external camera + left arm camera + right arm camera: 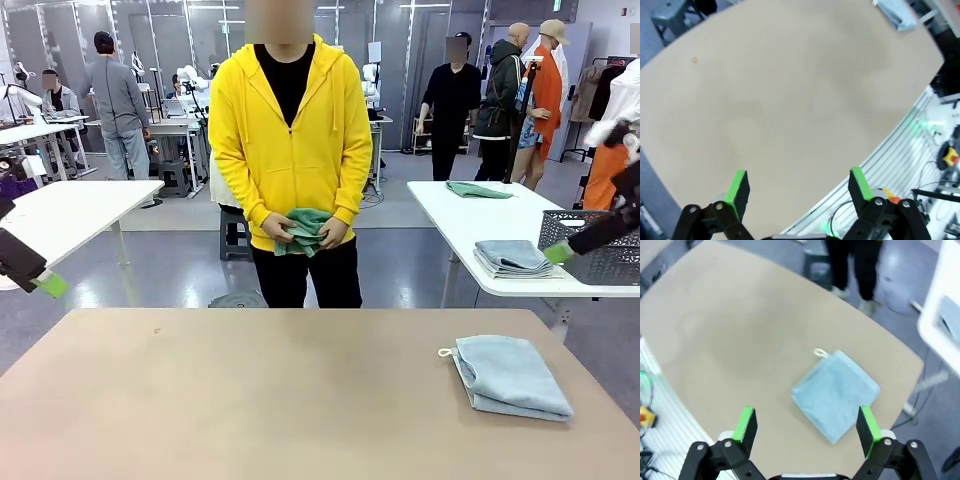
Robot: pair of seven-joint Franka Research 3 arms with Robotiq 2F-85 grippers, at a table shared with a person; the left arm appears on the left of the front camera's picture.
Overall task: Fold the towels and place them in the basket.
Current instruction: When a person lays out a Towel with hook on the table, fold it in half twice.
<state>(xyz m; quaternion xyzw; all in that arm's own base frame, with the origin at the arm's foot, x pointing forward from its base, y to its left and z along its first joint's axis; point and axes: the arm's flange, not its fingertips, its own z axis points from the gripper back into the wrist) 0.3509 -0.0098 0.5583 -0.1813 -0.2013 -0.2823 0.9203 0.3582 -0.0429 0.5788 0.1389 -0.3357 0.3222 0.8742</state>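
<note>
- While the person [290, 130] stands at 12 o'clock across the table [250, 400], their hands [332, 234] clutch a bunched green towel [303, 228] at the waist.
- A folded blue towel [512, 376] lies on the table at 4 o'clock, with its white loop [445, 352] at the 9 o'clock corner.
- At 3 o'clock the grey basket [590, 262] sits on a white side table [470, 215], beside a stack of folded towels [512, 258].
- The left gripper [50, 284] hangs at the 9 o'clock edge, and the right gripper [558, 253] at the 3 o'clock edge, in front of the basket.
- Left wrist view: the fingers [739, 182] are spread wide and empty above bare table, with the blue towel's corner at 1 o'clock.
- Right wrist view: the fingers [746, 421] are released and grasp nothing. The blue towel lies flat below, toward 5 o'clock of centre, its loop at its 11 o'clock corner.
</note>
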